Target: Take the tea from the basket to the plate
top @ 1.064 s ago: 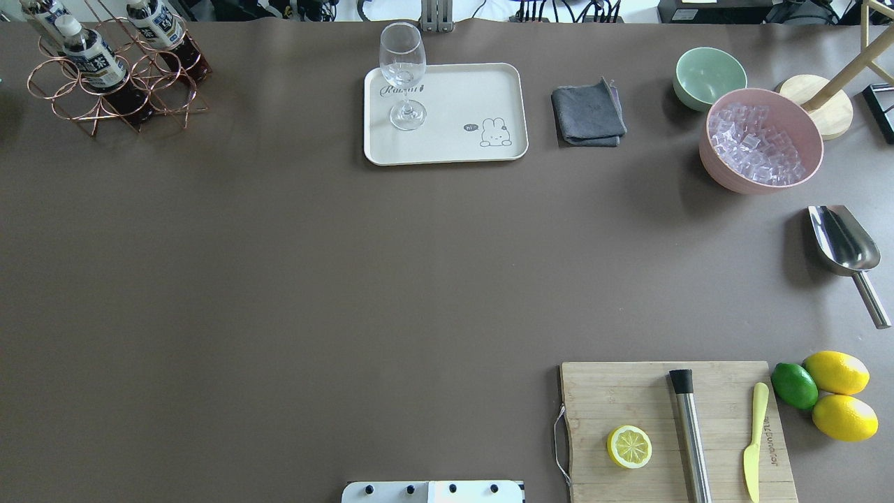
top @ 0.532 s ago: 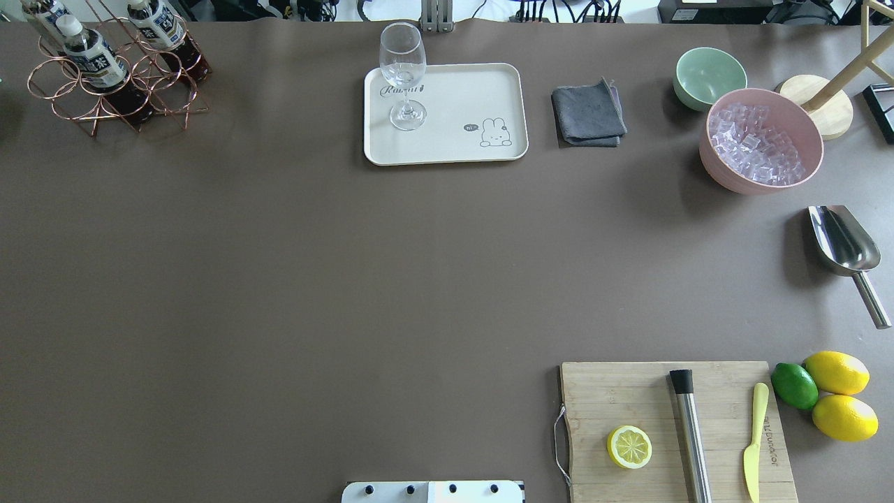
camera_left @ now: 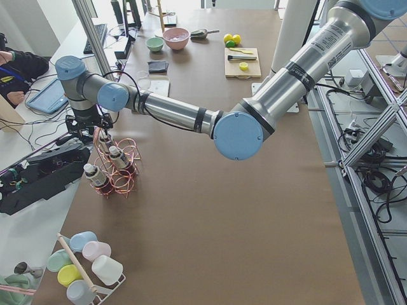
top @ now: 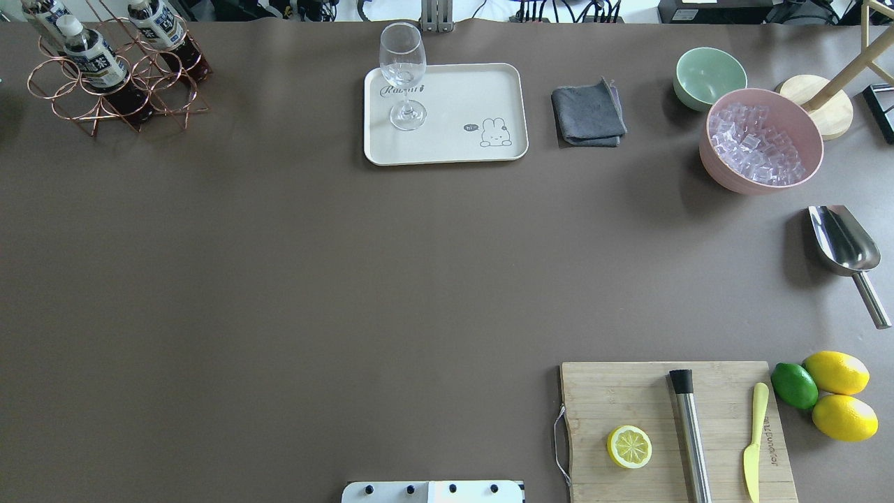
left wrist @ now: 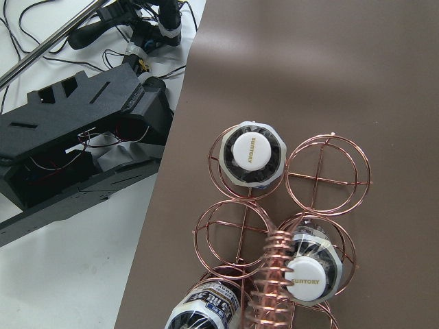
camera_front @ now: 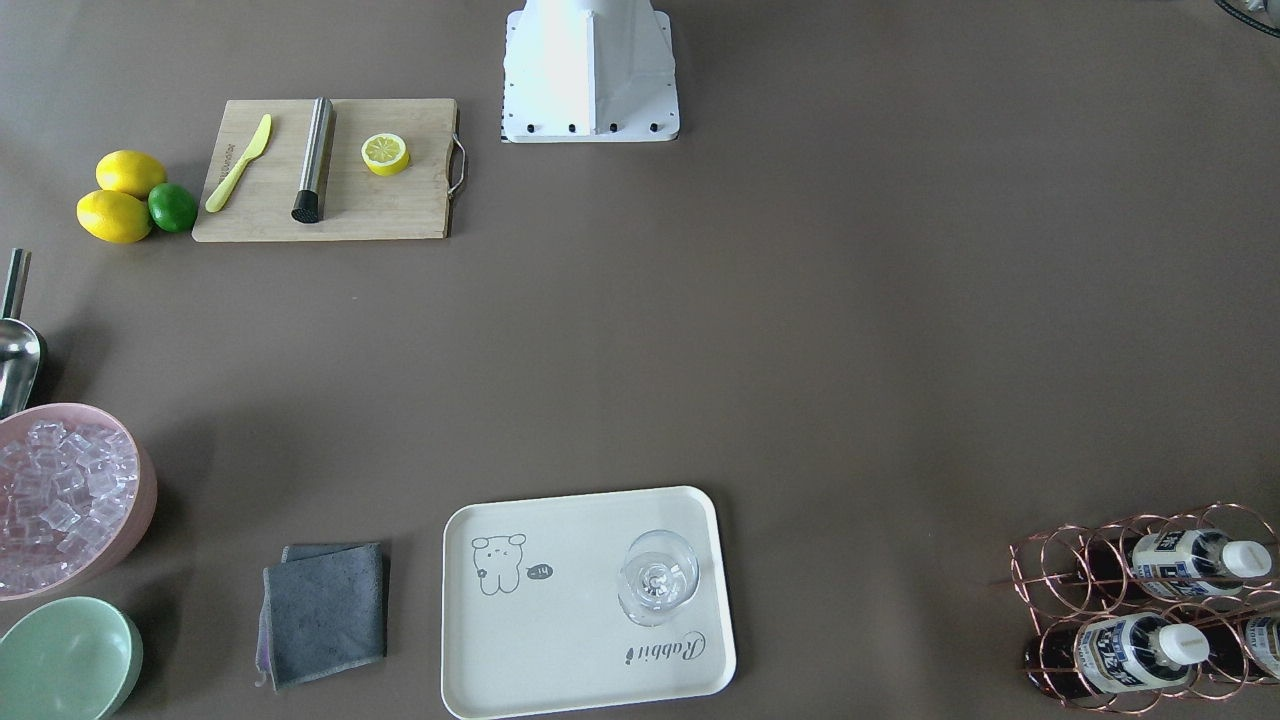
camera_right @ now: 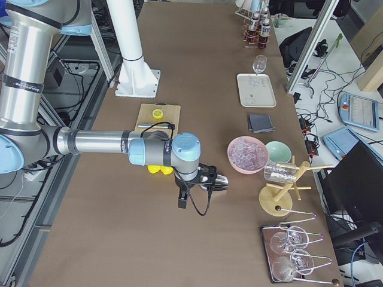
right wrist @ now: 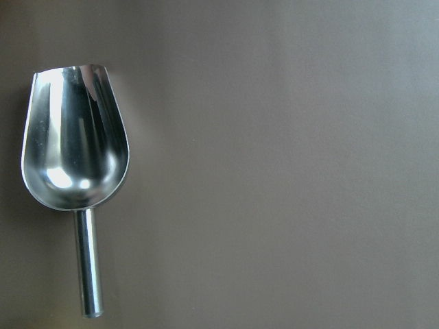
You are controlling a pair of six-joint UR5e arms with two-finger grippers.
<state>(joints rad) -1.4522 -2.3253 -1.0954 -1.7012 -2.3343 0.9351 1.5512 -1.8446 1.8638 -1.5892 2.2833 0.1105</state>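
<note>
Right now I am stretching my left arm out long and low over the desk (top: 293,279) toward its far left corner. The wrist is turned down, so my left hand (camera_left: 95,127) is hanging over the basket (left wrist: 328,180). Only the side view is showing that hand, and it is spread wide. Below it the tea (left wrist: 252,152) is standing in a ring of the basket with its long axis running up and down and its white cap pointing up at my wrist camera. A second bottle (left wrist: 306,277) is standing the same way beside the coiled handle, and a third bottle (left wrist: 202,310) is showing its label at the picture's lower edge. The plate (top: 454,98) is lying well apart from the basket along the desk's far edge, carrying a wine glass (top: 404,77). My right arm is reaching out level, with my right hand (camera_right: 182,197) hanging by the metal scoop (right wrist: 74,144); it is spread wide.
</note>
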